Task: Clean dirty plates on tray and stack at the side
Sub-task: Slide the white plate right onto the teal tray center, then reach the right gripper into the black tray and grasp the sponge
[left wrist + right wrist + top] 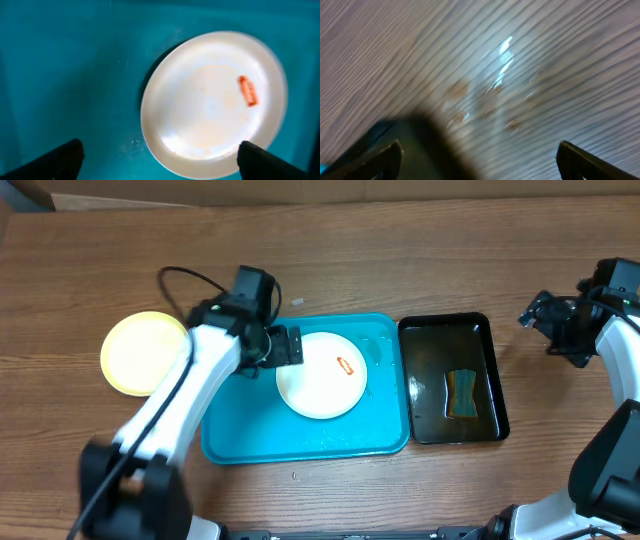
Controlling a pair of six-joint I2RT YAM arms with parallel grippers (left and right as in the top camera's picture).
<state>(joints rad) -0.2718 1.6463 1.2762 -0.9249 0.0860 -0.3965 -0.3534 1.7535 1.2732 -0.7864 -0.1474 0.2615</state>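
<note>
Over the blue tray (300,442), the left hand (292,346) stood open and empty, fingers at the left rim of a white plate (320,385) lying in that tray and marked with an orange smear (348,365). A yellow plate (135,352) lay on the surface (400,240), left of the tray. The right hand (556,328) stood open over the surface, beyond a black tray (445,321).

No readable words, labels, brands, numbers or signs on the plates (320,380), tray (300,442) or desk (400,250)
</note>
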